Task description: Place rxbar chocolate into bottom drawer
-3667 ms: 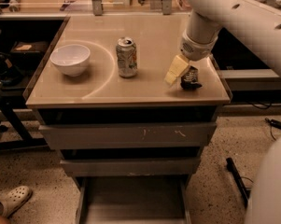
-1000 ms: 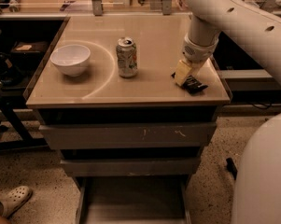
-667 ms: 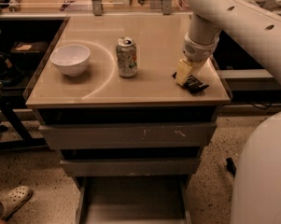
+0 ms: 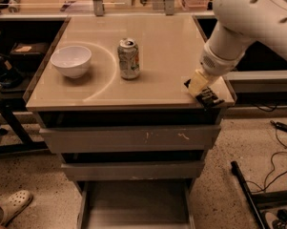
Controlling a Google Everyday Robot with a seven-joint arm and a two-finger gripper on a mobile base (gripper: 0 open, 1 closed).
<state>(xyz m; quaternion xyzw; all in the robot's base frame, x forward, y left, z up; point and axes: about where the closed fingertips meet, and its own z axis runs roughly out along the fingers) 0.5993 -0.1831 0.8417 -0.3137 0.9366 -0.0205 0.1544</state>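
The rxbar chocolate (image 4: 208,97), a small dark bar, is at the front right corner of the tabletop (image 4: 157,42), tilted and partly past the edge. My gripper (image 4: 201,90) comes down from the upper right on the white arm, and its cream fingers (image 4: 198,84) are closed on the bar's upper end. The bottom drawer (image 4: 133,202) is pulled open below the table front, a wide shallow grey tray with a bare floor. It lies down and to the left of the gripper.
A silver soda can (image 4: 128,58) stands mid-table and a white bowl (image 4: 71,61) sits at the left. Two scuffed grey drawers (image 4: 131,138) above the open one are closed. A sandal (image 4: 10,207) lies on the floor at the left and cables (image 4: 276,166) at the right.
The gripper has closed on the bar and carried it from its spot on the right of the table toward the front right corner. The can and bowl have not moved.
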